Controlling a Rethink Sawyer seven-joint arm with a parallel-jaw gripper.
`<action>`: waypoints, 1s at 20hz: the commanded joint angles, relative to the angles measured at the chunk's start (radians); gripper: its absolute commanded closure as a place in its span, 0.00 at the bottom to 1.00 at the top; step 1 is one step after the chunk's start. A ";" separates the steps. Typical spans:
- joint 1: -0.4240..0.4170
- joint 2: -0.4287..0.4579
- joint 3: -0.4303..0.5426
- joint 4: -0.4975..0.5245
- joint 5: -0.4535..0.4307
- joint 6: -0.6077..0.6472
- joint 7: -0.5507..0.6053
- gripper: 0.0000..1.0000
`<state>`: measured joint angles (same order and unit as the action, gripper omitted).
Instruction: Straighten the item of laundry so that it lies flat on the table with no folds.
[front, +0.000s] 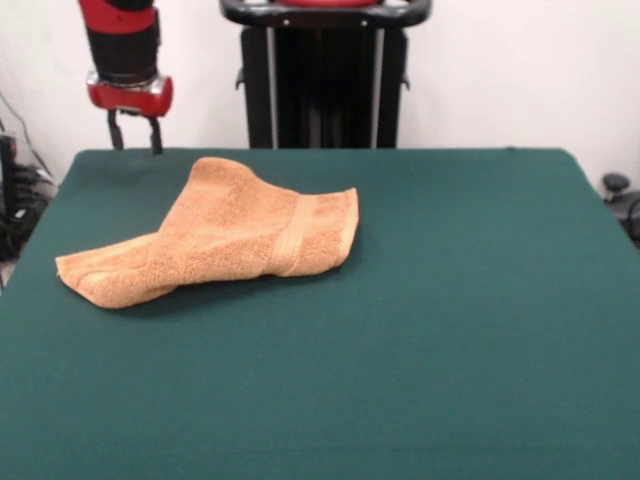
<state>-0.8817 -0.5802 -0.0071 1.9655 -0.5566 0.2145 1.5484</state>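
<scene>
The orange-tan terry towel (225, 235) lies on the left half of the dark green table (450, 300). It is folded over itself: one flap reaches toward the near left, and the banded, hemmed end points right. My gripper (135, 133) hangs from the red and black arm at the upper left, above the table's far left edge. It is behind and to the left of the towel and clear of it. Its two thin black fingers (155, 134) stand apart with nothing between them.
The black pedestal (325, 80) stands behind the table's far edge at the centre. Cables and dark equipment (15, 200) sit off the table's left side. A small dark object (615, 185) sits beyond the right edge.
</scene>
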 joint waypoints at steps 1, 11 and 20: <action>0.127 0.082 -0.042 0.077 0.130 -0.117 0.341 0.00; 0.125 0.155 -0.039 0.062 0.182 -0.181 0.295 0.00; 0.172 0.176 -0.042 0.075 0.234 -0.225 0.323 0.00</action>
<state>-0.7838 -0.4708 -0.0811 2.0060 -0.4071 0.0624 1.6044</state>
